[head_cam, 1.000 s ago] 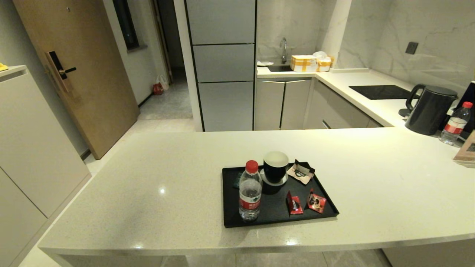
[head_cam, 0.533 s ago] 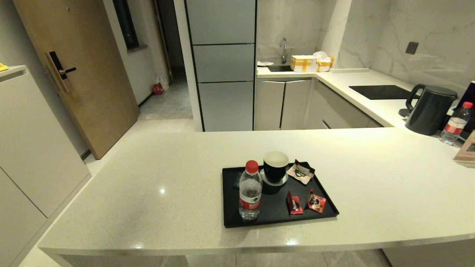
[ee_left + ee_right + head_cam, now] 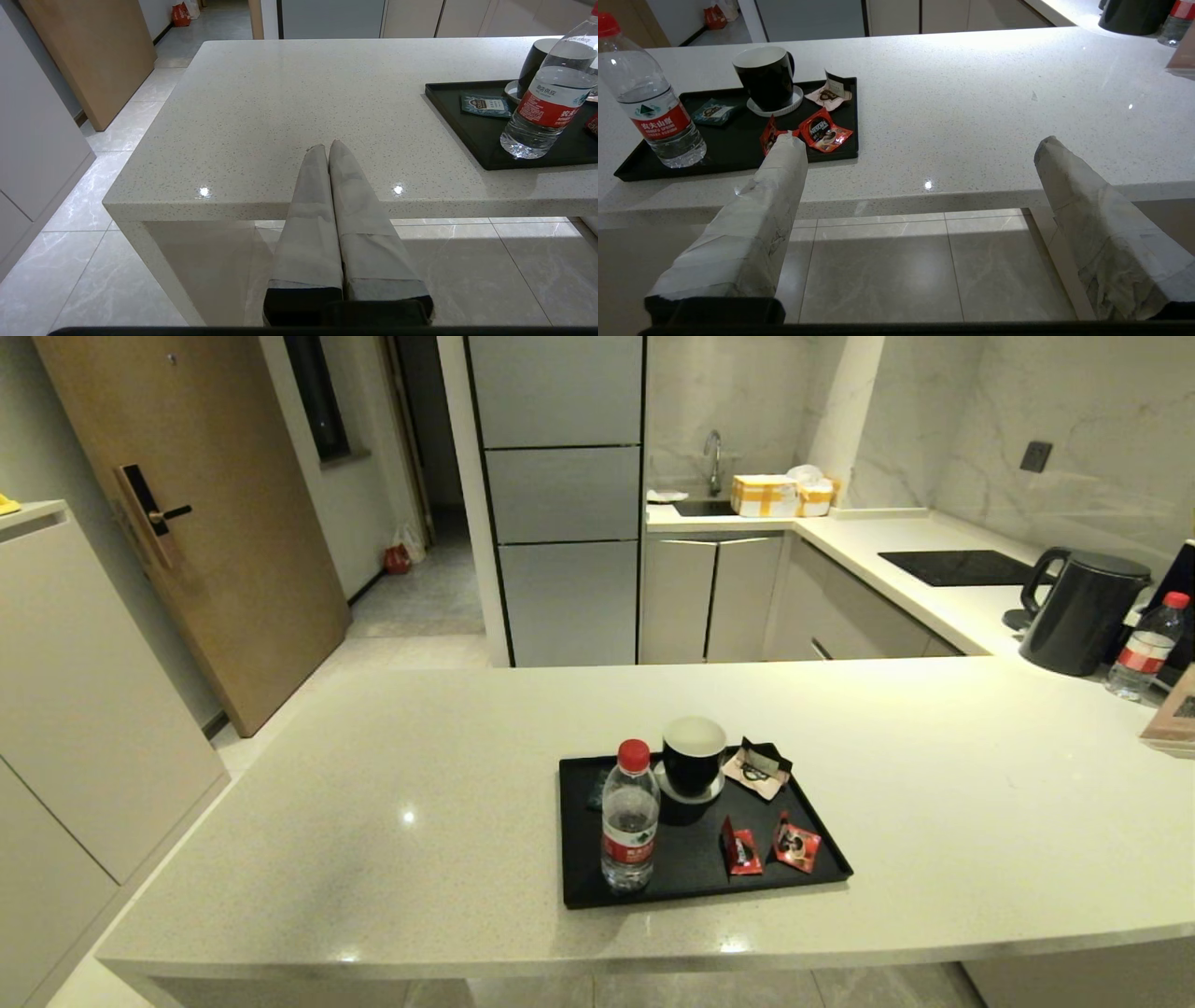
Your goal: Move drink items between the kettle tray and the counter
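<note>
Two small red foil sachets lie on the black tray point(image 3: 579, 887) near its front right corner: one point(image 3: 741, 848) on the left, one point(image 3: 796, 844) on the right. The right wrist view shows them too, the nearer sachet point(image 3: 768, 135) partly behind a fingertip and the other sachet point(image 3: 825, 133) in full. My right gripper point(image 3: 920, 142) is open, held off the counter's point(image 3: 392, 784) front edge, short of the tray point(image 3: 654, 163). My left gripper point(image 3: 325, 145) is shut and empty, off the front edge left of the tray point(image 3: 472, 140). Neither arm shows in the head view.
On the tray stand a red-capped water bottle point(image 3: 630, 819), a black cup point(image 3: 693, 756) on a white coaster, a beige opened packet point(image 3: 758, 768) and a small dark sachet point(image 3: 484, 105). A dark kettle point(image 3: 1083, 609) and a second bottle point(image 3: 1145, 647) stand at the far right.
</note>
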Motion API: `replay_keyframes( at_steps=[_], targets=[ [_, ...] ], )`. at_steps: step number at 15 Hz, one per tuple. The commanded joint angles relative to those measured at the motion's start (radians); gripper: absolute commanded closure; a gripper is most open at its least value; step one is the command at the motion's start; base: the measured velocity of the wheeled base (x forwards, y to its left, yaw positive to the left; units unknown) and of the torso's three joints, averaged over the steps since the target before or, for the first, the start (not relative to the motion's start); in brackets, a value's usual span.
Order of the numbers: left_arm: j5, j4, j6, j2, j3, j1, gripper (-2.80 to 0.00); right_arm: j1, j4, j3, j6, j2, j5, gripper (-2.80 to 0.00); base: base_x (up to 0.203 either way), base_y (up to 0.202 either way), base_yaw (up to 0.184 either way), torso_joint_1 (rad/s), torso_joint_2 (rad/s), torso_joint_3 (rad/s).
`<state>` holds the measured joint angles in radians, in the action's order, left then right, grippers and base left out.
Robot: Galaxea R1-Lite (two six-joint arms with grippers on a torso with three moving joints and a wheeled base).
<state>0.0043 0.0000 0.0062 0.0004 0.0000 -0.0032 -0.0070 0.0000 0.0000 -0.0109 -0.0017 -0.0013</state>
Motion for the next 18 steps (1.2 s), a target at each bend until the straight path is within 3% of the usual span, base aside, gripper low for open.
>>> replay_keyframes(
  at_steps=[1, 10, 11, 18],
  targets=[
    [0.0, 0.0, 0.0, 0.0, 0.0, 0.0, 0.0, -0.001, 0.002, 0.002, 0.0, 0.002, 0.0, -2.8, 0.0, 0.0, 0.0, 0.0, 0.0, 0.0],
    [0.0, 0.0, 0.0, 0.0, 0.0, 0.0, 0.0, 0.001, 0.0, 0.002, 0.006, 0.003, 0.0, -2.8, 0.0, 0.0, 0.0, 0.0, 0.0, 0.0],
    [0.0, 0.0, 0.0, 0.0, 0.0, 0.0, 0.0, 0.001, 0.002, 0.002, 0.011, 0.002, -0.002, 0.0, 0.0, 0.0, 0.0, 0.0, 0.0, 0.0],
    [0.0, 0.0, 0.0, 0.0, 0.0, 0.0, 0.0, 0.001, 0.0, 0.002, 0.009, 0.002, 0.0, 0.0, 0.0, 0.0, 0.0, 0.0, 0.0, 0.0]
  ],
)
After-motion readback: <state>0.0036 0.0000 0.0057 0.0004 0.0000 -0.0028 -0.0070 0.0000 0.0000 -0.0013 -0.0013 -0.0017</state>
